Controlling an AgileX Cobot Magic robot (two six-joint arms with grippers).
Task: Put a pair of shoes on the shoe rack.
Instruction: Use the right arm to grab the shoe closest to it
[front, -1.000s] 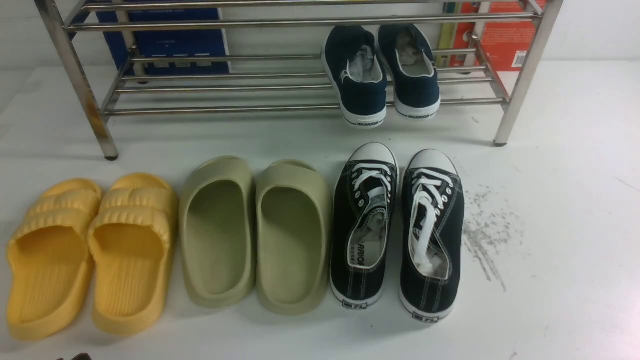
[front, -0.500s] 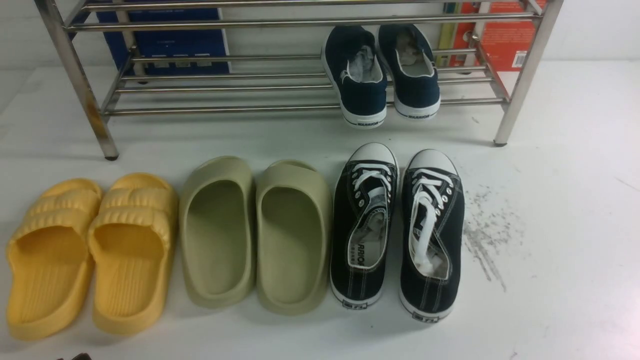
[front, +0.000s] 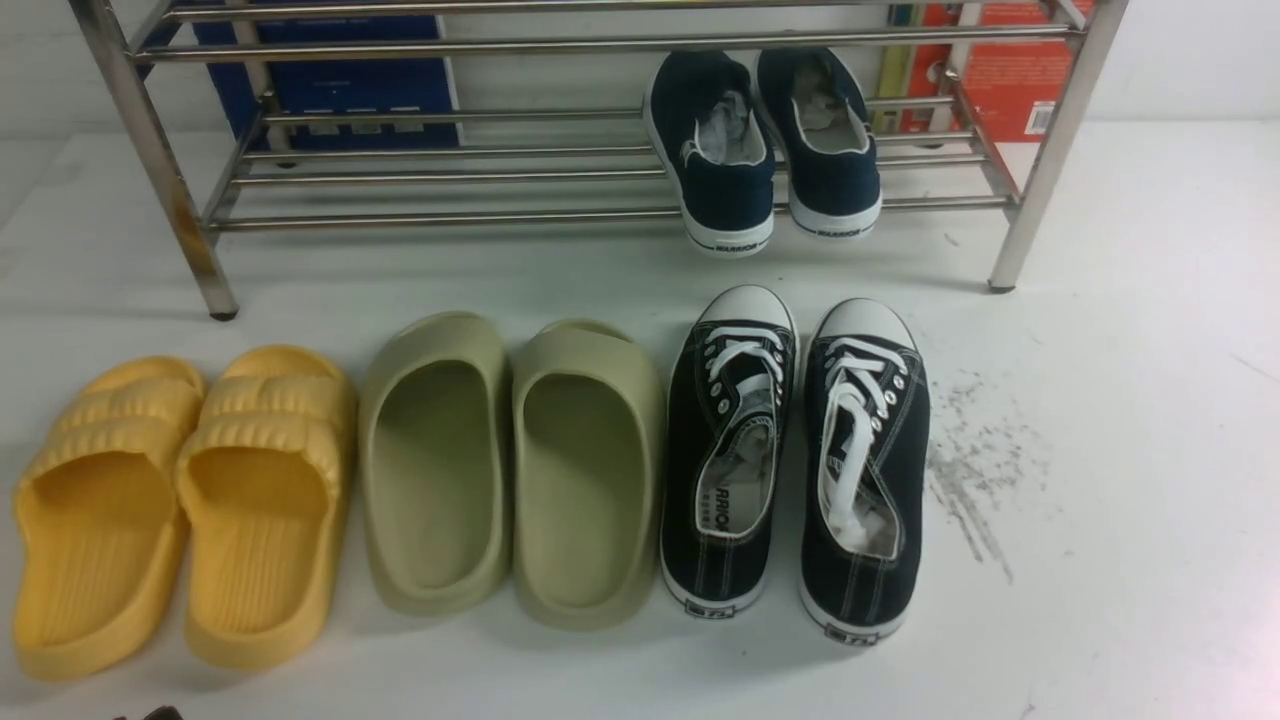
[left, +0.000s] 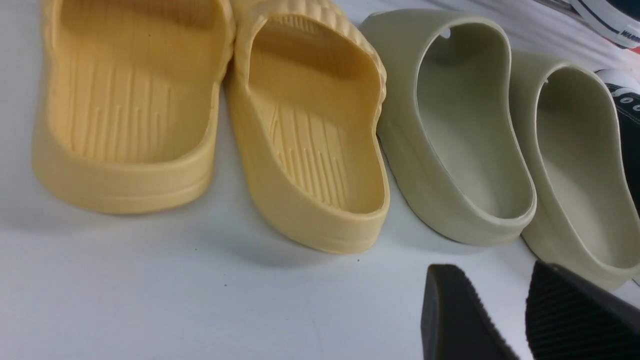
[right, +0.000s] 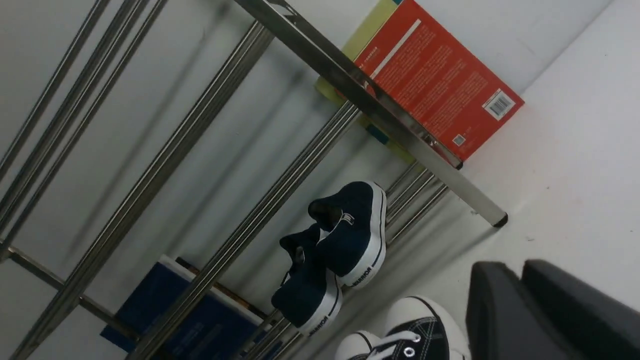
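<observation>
Black canvas sneakers (front: 730, 470) sit before the shoe rack (front: 450, 215); left gripper (left: 492, 272) slightly parted, right gripper (right: 515, 270) barely parted, both empty.

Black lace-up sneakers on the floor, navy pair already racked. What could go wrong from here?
1. The navy slip-on shoes sit on the shiny steel-tube rack directly behind the black canvas white-laced sneakers, heels overhanging the front rod; a straight push in would likely knock them.
2. The olive foam slide lies close beside the left sneaker, so a grasp may snag it.
3. The shelf is only spaced rods; a shoe could tip.
</observation>
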